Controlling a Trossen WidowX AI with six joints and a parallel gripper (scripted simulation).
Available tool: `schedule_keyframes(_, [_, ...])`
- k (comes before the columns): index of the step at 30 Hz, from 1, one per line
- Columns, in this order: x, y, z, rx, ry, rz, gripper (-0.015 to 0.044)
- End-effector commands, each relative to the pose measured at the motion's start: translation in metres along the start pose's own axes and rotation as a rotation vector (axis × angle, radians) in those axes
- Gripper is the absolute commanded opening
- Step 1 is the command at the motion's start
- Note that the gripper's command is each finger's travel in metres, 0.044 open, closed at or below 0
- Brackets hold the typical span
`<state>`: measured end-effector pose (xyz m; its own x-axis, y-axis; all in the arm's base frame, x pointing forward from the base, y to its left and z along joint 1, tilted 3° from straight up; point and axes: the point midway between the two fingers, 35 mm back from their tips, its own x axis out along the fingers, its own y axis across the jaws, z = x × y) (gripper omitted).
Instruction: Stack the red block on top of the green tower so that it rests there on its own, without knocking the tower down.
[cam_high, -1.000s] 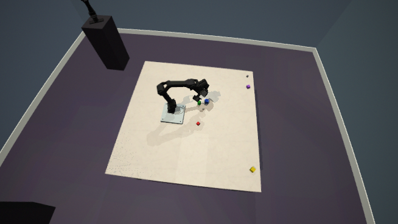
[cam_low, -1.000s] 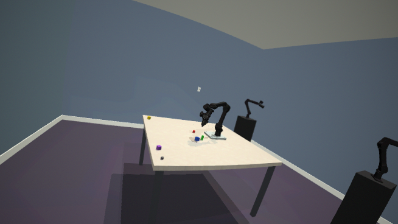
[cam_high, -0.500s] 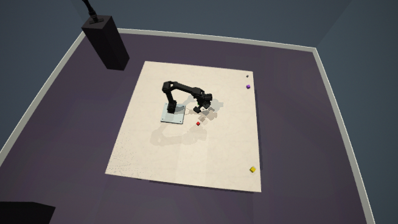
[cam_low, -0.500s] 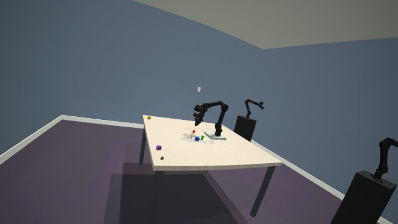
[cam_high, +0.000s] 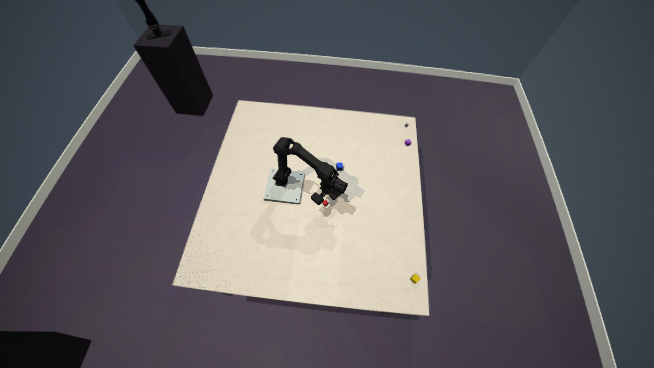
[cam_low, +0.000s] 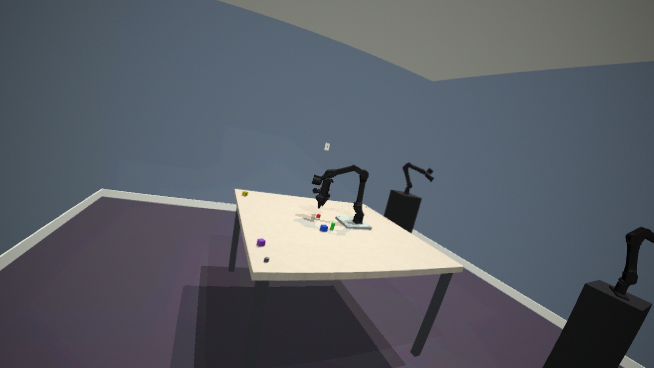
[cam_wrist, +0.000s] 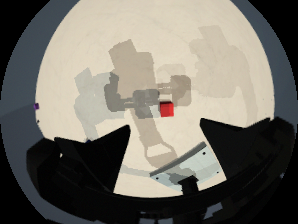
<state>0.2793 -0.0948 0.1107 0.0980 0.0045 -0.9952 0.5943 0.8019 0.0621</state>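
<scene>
Hovering with fingers spread wide and empty, gripper (cam_low: 319, 205) poised just above the red block (cam_low: 318, 216) lying on the table (cam_low: 380, 260), slightly right of centre between the fingers in wrist view, green tower (cam_low: 332, 226) standing nearer the base.
</scene>
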Motion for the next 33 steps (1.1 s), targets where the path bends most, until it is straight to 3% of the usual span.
schedule_keyframes(1, [0.003,-0.011,0.003,-0.006,0.025,-0.013,0.0440])
schedule_keyframes(6, [0.009,-0.010,0.003,-0.006,0.025,-0.013,0.0440])
schedule_keyframes(12, [0.041,-0.010,0.001,-0.006,0.025,-0.013,0.0440])
schedule_keyframes(33, [0.065,-0.009,0.000,-0.006,0.025,-0.013,0.0440])
